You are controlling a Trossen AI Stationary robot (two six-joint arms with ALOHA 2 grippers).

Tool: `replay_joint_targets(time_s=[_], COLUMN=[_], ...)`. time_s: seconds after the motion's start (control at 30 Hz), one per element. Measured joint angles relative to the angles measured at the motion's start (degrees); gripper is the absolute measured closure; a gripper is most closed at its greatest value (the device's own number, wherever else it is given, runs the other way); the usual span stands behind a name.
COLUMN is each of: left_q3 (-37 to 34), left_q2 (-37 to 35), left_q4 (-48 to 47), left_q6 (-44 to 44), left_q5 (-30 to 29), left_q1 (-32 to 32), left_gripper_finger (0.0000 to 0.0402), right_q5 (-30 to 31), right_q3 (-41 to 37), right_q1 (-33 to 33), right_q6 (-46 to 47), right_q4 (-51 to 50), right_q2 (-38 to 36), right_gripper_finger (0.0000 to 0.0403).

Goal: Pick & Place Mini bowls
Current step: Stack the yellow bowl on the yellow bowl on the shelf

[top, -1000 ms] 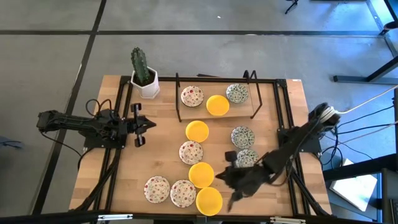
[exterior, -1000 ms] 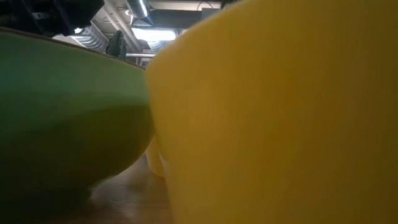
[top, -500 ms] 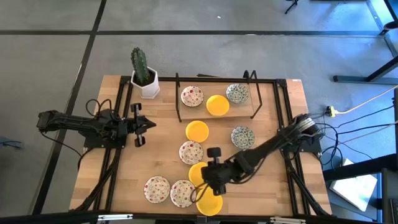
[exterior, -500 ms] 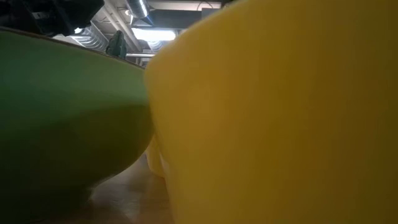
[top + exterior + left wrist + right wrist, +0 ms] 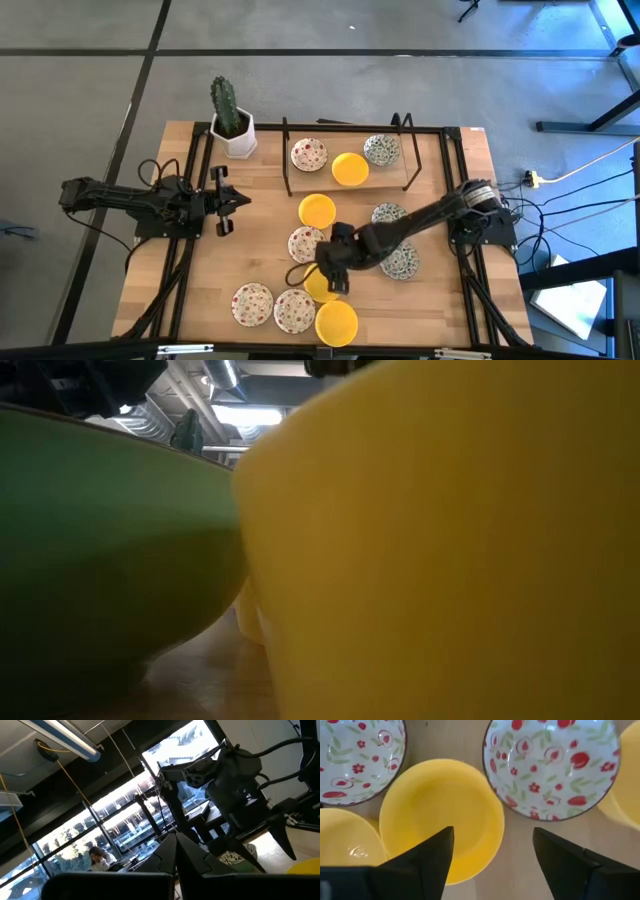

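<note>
Right wrist view settles what I care about: my right pincer (image 5: pixel 492 865) hangs directly over a plain yellow bowl (image 5: pixel 442 820), fingers spread wide apart and empty, one finger (image 5: pixel 427 857) over the bowl's hollow, the other (image 5: pixel 570 865) out past its rim over bare wood. So the bowl lies straight beneath and slightly to one side of the gap, not centred in it. A round bowl has no long axis to line up with; I judge that what counts is getting one finger inside the rim and one outside before I drop.

From the high view, the right pincer (image 5: pixel 331 272) sits mid-worktop (image 5: pixel 190 270) over that yellow bowl (image 5: pixel 318 287), with a red-speckled bowl (image 5: pixel 306 244) just beside it and another yellow bowl (image 5: pixel 336 323) near the front edge. More bowls sit in the rack (image 5: pixel 345 180) at the far side.

My left pincer (image 5: pixel 226 200) waits at the left edge, fingers together, well apart from every bowl. The right arm is plainly the nearer one.
</note>
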Motion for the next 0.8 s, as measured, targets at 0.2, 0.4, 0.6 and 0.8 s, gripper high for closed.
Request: replay_joint_targets(time_s=[0.2,0.4,0.6,0.8], left_q3=[0.0,0.0,0.0,0.0], left_q2=[0.0,0.0,0.0,0.0], left_q4=[0.0,-0.3,-0.2,-0.2], left_q6=[-0.6,-0.1,-0.1,-0.1], left_q5=[0.0,0.0,-0.1,-0.1], left_q1=[0.0,0.0,0.0,0.0], left_gripper_finger=[0.0394,0.0399,0.0396,0.0396], right_q5=[-1.5,-1.5,-1.8,-1.5], right_q3=[0.0,0.0,-0.1,-0.1], right_q1=[-0.7,-0.8,-1.3,-1.8], right_q6=[2.8,2.9,2.6,2.5], right_q4=[-2.2,-2.0,-2.4,-2.5], right_q2=[1.4,4.6,6.0,6.0], right_gripper_finger=[0.0128,0.0128,0.0128,0.0127])
